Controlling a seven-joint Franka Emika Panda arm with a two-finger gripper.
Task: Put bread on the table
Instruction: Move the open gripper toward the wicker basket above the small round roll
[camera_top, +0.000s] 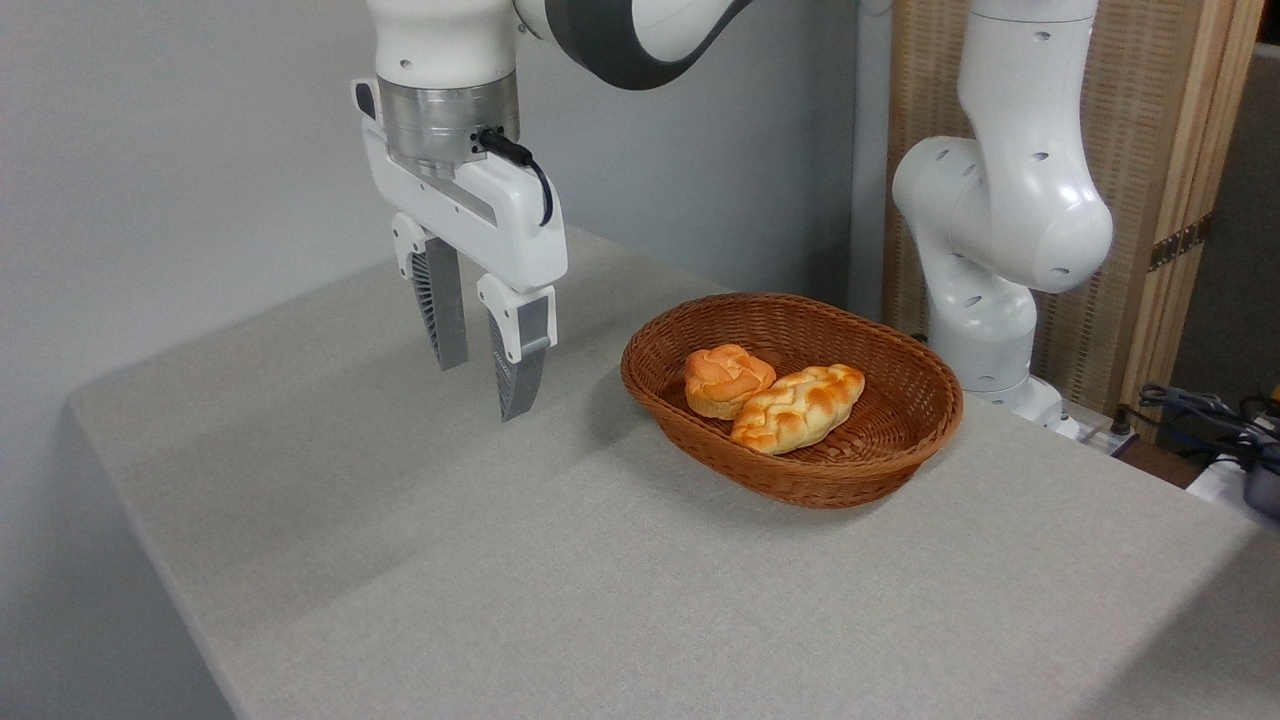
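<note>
Right of centre on the bench (560, 600), a brown wicker basket (880, 450) is seen, oval, with its long axis running from far left to near right. Inside it the bread (726, 379) is found, a small round orange-golden bun with a lumpy knotted top; it is nearly round, so no clear long axis can be told, and its knotted side is turned upward. It is placed in the left half of the basket, touching a longer, paler braided loaf (800, 405) that is laid just to its right, its length running from near left to far right. Left of the basket, well apart from it, the pincer (485, 385) is held above the bench, pointing down, its two fingers spread apart and nothing gripped between them.
</note>
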